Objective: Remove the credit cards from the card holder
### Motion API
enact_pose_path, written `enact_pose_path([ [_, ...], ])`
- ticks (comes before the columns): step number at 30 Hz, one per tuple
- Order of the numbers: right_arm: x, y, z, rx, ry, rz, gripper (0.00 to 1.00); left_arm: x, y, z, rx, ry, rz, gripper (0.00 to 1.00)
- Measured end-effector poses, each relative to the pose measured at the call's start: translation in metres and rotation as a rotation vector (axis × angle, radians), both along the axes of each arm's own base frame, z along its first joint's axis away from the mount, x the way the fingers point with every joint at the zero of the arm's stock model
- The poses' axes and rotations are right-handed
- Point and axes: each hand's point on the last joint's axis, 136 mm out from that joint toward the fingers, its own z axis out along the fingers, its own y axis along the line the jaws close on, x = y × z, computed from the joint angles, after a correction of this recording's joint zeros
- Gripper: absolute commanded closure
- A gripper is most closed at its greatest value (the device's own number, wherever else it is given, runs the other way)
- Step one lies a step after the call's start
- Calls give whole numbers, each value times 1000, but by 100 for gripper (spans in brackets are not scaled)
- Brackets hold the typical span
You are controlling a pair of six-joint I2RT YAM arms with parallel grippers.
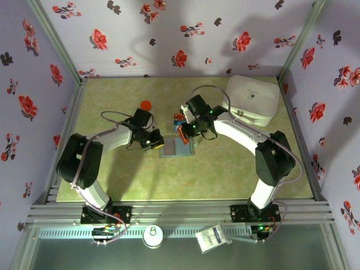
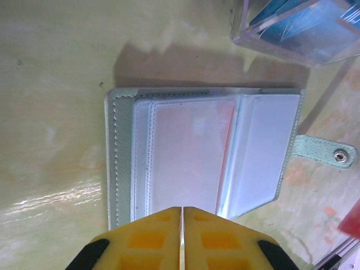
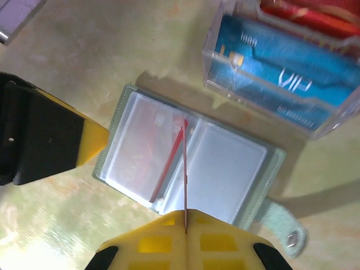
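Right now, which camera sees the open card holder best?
The left wrist view: the card holder lies open, big and sharp, with its clear sleeves and snap strap. The right wrist view shows it smaller, a red card edge across it. From the top it is tiny.

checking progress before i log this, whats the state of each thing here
card holder, open, strap unsnapped
red card, edge-on, gripped over the holder
right hand, shut on red card
left hand, shut, tips at holder's edge
clear box, holding blue and red cards
white container, lid on
bottle, upright, orange cap on
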Motion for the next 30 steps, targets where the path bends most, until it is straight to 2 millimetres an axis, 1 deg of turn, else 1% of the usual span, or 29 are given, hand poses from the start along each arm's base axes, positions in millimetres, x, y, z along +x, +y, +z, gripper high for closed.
enact_pose_path([
  [2,5,-3,3,-37,-42,107,93,0,3,1,0,-2,7,90],
  [7,10,-12,5,-147,-126,381,93,-4,10,-4,8,12,20,90],
  [12,23,-11,8,-222,-183,594,94,-9,16,-9,19,22,27,90],
  [18,56,-13,9,-255,-217,708,94,-10,19,-10,20,22,33,89],
  [24,86,-9,9,-255,-246,761,95,-9,19,-4,13,6,34,89],
  [27,98,-8,9,-256,-262,773,95,-8,20,-3,17,0,36,89],
  [30,105,-5,8,-256,-278,788,95,-8,20,-4,20,-2,39,89],
])
